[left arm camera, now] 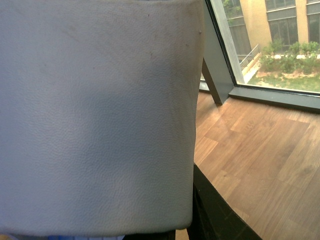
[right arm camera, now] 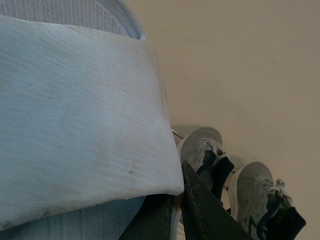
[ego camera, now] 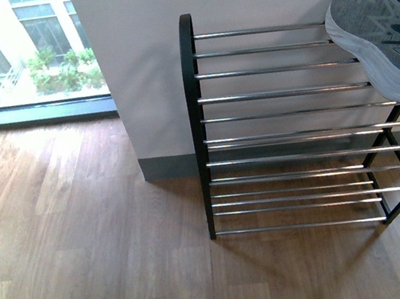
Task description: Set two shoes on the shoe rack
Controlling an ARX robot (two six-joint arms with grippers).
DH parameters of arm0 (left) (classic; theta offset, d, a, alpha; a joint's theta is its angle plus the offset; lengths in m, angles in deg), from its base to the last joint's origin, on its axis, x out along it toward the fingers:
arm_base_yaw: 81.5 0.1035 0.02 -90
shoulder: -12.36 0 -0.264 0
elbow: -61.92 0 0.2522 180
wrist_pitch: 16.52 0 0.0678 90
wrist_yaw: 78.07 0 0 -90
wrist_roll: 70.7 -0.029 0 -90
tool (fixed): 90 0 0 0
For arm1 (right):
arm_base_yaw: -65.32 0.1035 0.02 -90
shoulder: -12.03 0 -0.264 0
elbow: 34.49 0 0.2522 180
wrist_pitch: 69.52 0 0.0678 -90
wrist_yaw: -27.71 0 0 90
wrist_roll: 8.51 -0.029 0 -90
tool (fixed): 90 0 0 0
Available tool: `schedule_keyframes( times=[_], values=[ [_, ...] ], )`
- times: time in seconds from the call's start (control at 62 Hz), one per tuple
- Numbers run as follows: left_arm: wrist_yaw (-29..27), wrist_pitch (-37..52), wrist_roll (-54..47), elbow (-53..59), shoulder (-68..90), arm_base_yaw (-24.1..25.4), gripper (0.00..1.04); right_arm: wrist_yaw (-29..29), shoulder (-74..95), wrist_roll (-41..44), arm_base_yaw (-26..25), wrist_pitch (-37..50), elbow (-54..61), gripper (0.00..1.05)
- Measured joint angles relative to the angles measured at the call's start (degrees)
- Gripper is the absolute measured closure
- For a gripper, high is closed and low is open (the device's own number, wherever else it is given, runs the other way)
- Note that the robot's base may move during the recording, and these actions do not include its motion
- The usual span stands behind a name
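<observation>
The right gripper (right arm camera: 177, 210) is clenched on the right slide (right arm camera: 75, 110). Its two dark fingers (right arm camera: 210, 215) stand close together, with only a thin pale edge of the slide between them. The slide's pale blue strap fills most of the right wrist view, with ribbed rubber showing past it.

Only one dark finger of the left gripper (left arm camera: 192, 227) shows clearly, lying along the edge of the left slide (left arm camera: 95, 115). The slide's whitish strap covers more than half the left wrist view and partly hides the jaws, so I cannot tell whether they grip it. This slide sits above the floor (ego camera: 84, 239), which is of warm wood planks.

The rack (ego camera: 198, 119) stands on that floor, its back to a white wall (ego camera: 139, 67) with a grey skirting (ego camera: 168, 167). Its black left end frame is rounded at the top, and chrome rods (ego camera: 275, 90) run across from it in tiers.

A grey sneaker (ego camera: 386, 39) with a thick white sole lies on the upper rods at the rack's right end, partly cut off by the picture's edge. In the front view the right slide shows as a blue patch in the top corner, just above this sneaker. In the right wrist view a second sneaker (right arm camera: 257, 192) sits beside the first, near the wall.

From the sneaker to the left end frame the rods run bare. Left of the rack the floor opens wide up to a window (ego camera: 12, 51) with a dark sill, with greenery and buildings outside.
</observation>
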Motion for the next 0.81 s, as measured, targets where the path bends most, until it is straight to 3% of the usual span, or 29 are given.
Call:
schedule_keyframes(
  times=[0.177, 0.516, 0.806],
  values=[
    [0.20, 0.00, -0.02, 0.00, 0.15, 0.00, 1.03, 1.14, 1.11, -3.45, 0.57, 3.48, 0.33, 1.03],
    [0.17, 0.00, -0.02, 0.00, 0.15, 0.00, 1.03, -11.41, 21.70, -9.99, 9.18, 11.39, -11.58, 1.03],
    [0.17, 0.00, -0.02, 0.00, 0.15, 0.00, 1.03, -17.66, 46.45, -7.28, 10.43, 13.14, -27.28, 1.03]
  ],
)
